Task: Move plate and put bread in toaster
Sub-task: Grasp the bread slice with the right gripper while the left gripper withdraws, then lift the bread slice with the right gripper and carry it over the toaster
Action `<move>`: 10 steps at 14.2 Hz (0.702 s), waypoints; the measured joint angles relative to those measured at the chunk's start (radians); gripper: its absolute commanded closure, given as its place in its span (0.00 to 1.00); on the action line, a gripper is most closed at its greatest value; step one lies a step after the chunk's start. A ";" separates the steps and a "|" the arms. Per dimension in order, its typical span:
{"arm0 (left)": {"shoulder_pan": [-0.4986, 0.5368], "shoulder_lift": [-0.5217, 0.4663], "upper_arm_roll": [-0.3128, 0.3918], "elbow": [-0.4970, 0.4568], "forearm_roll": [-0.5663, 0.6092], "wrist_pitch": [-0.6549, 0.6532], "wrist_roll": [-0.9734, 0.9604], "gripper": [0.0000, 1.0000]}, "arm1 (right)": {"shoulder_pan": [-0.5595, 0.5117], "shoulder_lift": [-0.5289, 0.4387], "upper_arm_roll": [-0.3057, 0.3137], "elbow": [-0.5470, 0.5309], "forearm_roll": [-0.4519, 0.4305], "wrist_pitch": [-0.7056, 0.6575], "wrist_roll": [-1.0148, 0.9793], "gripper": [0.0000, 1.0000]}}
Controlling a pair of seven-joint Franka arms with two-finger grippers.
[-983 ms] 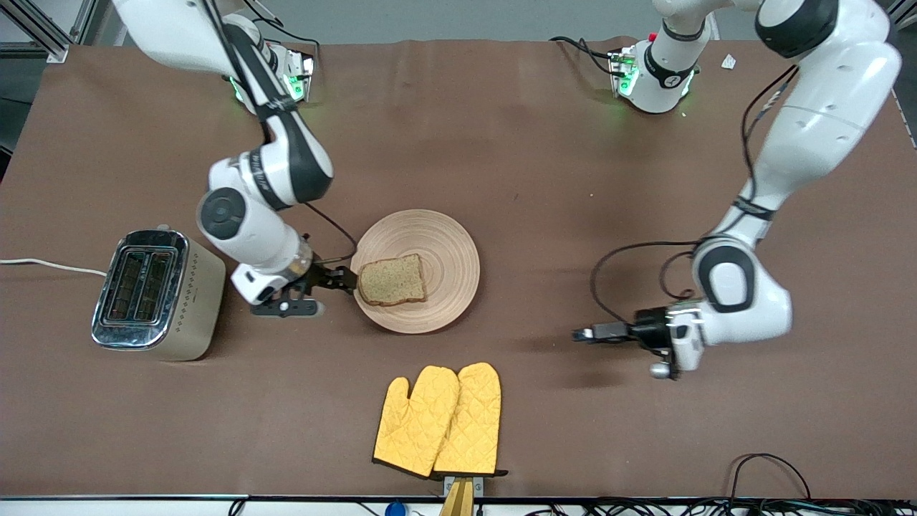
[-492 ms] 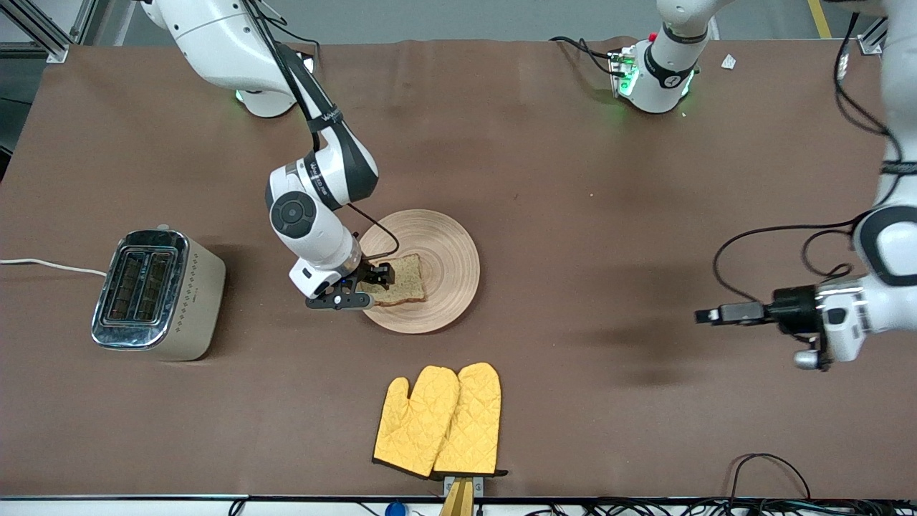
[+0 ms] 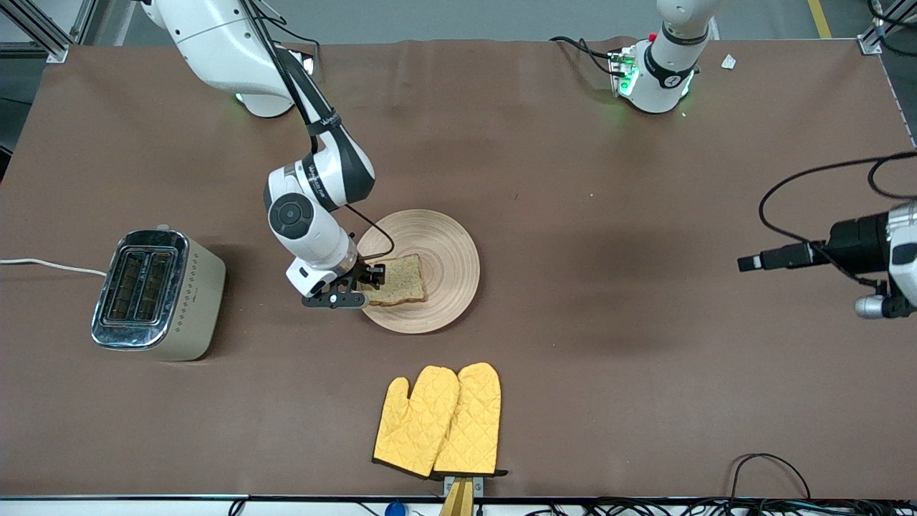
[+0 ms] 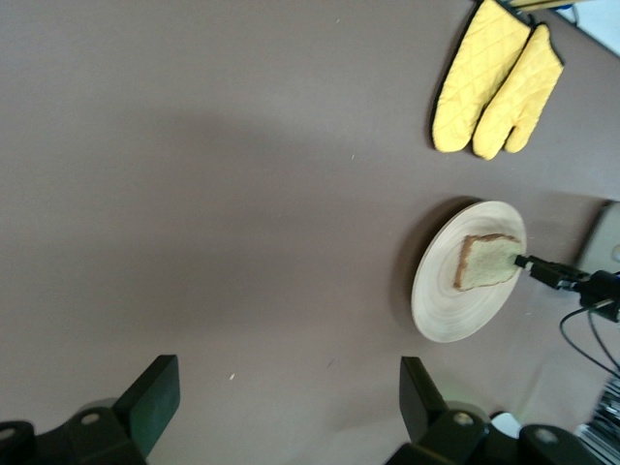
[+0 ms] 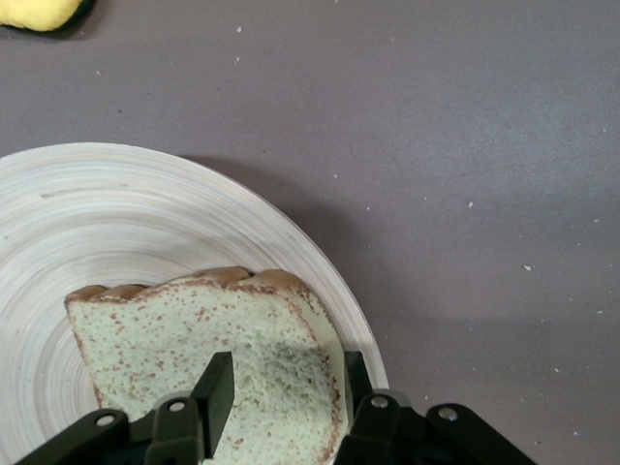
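The wooden plate (image 3: 448, 240) lies mid-table with the brown bread (image 3: 402, 281) on it. My right gripper (image 3: 372, 276) is low at the plate's rim toward the right arm's end of the table. In the right wrist view its fingers (image 5: 215, 387) stand partly apart around the bread's (image 5: 184, 334) end, one over the crumb and one at the crust by the plate's rim (image 5: 320, 262). The beige toaster (image 3: 154, 294) stands toward the right arm's end, slots empty. My left gripper (image 3: 746, 263) is open and empty, high over bare table at the left arm's end (image 4: 288, 397).
A pair of yellow oven mitts (image 3: 440, 419) lies nearer the front camera than the plate. The toaster's white cord (image 3: 50, 265) runs off the table's end. The left wrist view shows the plate (image 4: 446, 300), the bread (image 4: 484, 262) and the mitts (image 4: 494, 82) from afar.
My right gripper moved from beside the plate onto the bread's end and settled there. My left arm swung away from the plate toward its own end of the table and rose.
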 measured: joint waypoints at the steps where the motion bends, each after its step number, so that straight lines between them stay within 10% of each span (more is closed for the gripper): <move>1: -0.024 -0.042 0.014 -0.001 0.027 -0.030 -0.008 0.00 | 0.000 0.000 0.000 -0.007 0.000 0.005 0.000 0.49; 6: -0.373 -0.230 0.331 -0.003 0.218 -0.122 -0.005 0.00 | 0.000 0.000 0.000 -0.039 0.000 0.051 -0.001 0.55; 10: -0.540 -0.293 0.445 -0.017 0.308 -0.159 0.006 0.00 | 0.003 0.000 0.001 -0.050 0.000 0.078 -0.002 0.64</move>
